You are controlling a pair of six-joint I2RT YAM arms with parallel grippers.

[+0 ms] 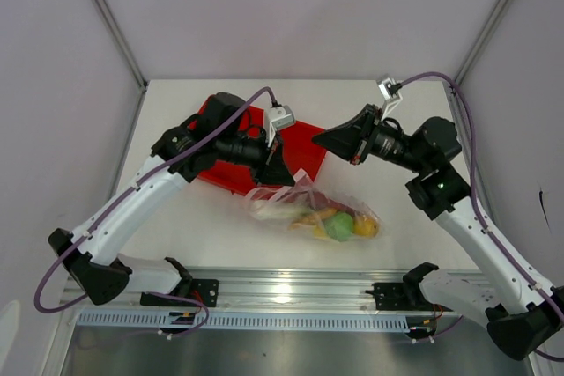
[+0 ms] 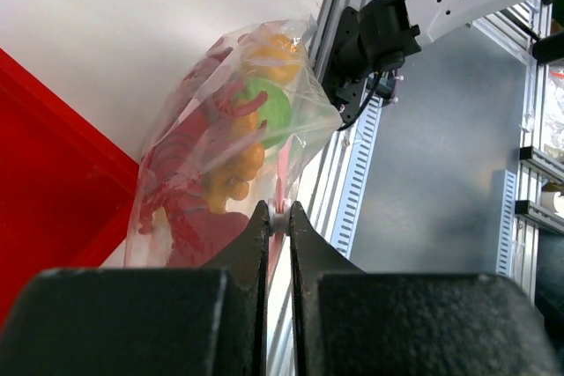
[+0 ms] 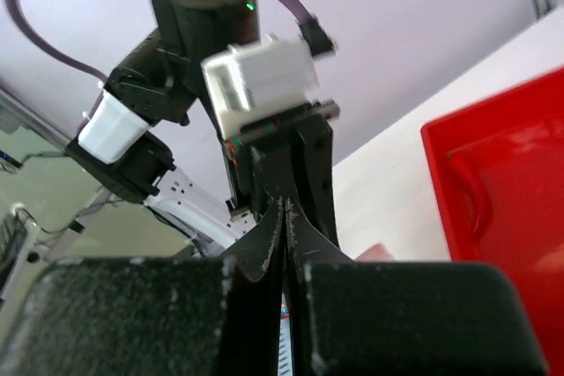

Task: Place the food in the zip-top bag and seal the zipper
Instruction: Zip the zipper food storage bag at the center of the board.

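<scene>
- over the table, seen from the top camera, the zip-top bag sits just in front of the red tray, with the food bunched at its closed end. where is the left gripper?
- at the bag's mouth end, by the tray's near edge. the right gripper hangs over the tray's corner, apart from the bag as far as i can tell.
- and the left wrist view?
- the left jaws are pinching the zipper, the pinkish strip right between the fingertips. the film balloons beyond them, and through it show the green round fruit, a yellow fruit, the orange ruffled piece and a red toy lobster.
- how will it handle?
- i'd judge the film thin, slack and slippery, so it will crumple rather than push; the toys look light but could roll toward the mouth. the strip is the one firmer part, so hold there and press along it.
- right wrist view?
- the right jaws are pressed together with nothing i can make out between them; the left arm's wrist camera fills the middle, the tray on the right. whether the zipper is closed along its length i cannot tell.
</scene>
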